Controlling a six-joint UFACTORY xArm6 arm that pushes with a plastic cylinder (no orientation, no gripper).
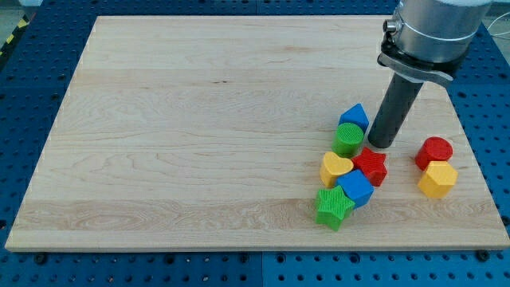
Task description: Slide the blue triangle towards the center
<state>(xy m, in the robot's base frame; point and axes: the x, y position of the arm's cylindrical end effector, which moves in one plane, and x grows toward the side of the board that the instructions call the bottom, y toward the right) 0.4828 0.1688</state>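
Pale wooden board [199,143] on a blue perforated bench [32,88]; left and central parts of the board bare of blocks. All blocks gathered in the view's right half, lower portion.

Left to right in the cluster: green star-shaped block [333,207] nearest the view's bottom; yellow heart-shaped block [335,167] above it; green cylindrical block [348,139] higher still; blue triangular block [355,116] at the cluster's top, touching or nearly touching the green cylinder below it; blue cube-like block [355,188] beside the star; red star-shaped block [371,166] right of the heart. Set apart toward the view's right edge: red cylindrical block [433,151] with a yellow hexagonal block [437,178] just below it.

Dark rod descending from the grey arm housing [430,32] at the view's top right; my tip [381,145] on the board just right of the green cylinder and just above the red star. No gripper fitted, hence nothing to open, close or hold; bare rod end only.

Progress, as judged: not visibly advanced. Blue triangle well right of the board's centre, still within the cluster. Remaining: a long push toward the view's left.

Relation of target to tip: blue triangle up and left of my tip, close by, contact not determinable. Tip on the triangle's right side, lower than its middle; slight shift upward probably needed for a clean leftward push clear of the green cylinder.
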